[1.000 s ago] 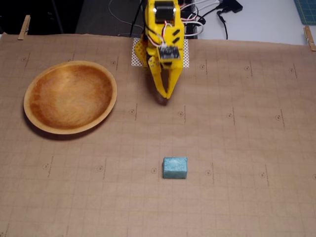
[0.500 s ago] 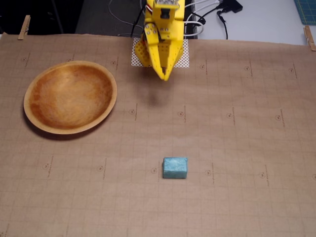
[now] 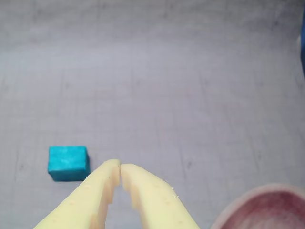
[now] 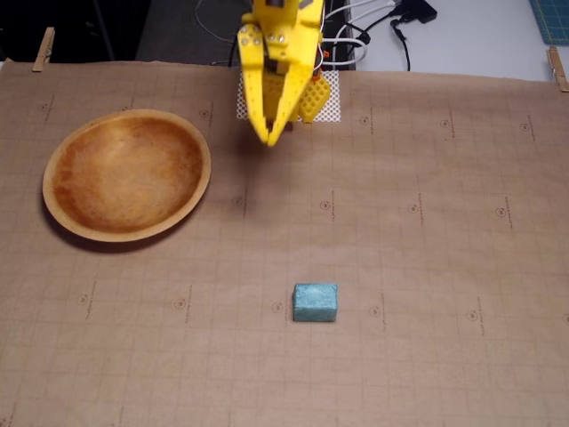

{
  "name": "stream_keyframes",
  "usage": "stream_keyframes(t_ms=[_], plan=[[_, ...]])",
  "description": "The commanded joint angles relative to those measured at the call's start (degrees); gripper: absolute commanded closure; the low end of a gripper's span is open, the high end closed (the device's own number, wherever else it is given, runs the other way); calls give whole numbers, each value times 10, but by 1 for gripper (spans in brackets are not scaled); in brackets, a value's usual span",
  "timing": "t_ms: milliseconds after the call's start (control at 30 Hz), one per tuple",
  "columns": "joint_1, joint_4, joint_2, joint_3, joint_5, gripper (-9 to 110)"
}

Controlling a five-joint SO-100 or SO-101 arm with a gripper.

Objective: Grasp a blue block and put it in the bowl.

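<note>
The blue block [image 4: 316,302] lies on the brown paper-covered table at the lower middle of the fixed view. It also shows at the lower left of the wrist view [image 3: 68,162]. The wooden bowl [image 4: 127,173] sits empty at the left of the fixed view; its rim shows at the lower right corner of the wrist view [image 3: 238,207]. My yellow gripper [image 4: 269,138] hangs near the arm's base, far above the block in the fixed view. Its fingers are shut together and empty, as the wrist view [image 3: 120,167] shows.
The brown gridded paper [image 4: 427,222] covers the table, held by clips [image 4: 43,49] at the far corners. Cables [image 4: 373,36] lie behind the arm's base. A blue object [image 3: 302,43] shows at the right edge of the wrist view.
</note>
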State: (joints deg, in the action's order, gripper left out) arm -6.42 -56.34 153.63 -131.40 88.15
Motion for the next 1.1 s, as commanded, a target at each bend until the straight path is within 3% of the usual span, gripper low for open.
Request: stream_keyframes(t_ms=[0,333,633,1067], plan=[[22,41,-106,75,4,102],[124,159,-295,121,52,79],[154,243,-406,131,48,64],[169,250,-535,146,53,56]])
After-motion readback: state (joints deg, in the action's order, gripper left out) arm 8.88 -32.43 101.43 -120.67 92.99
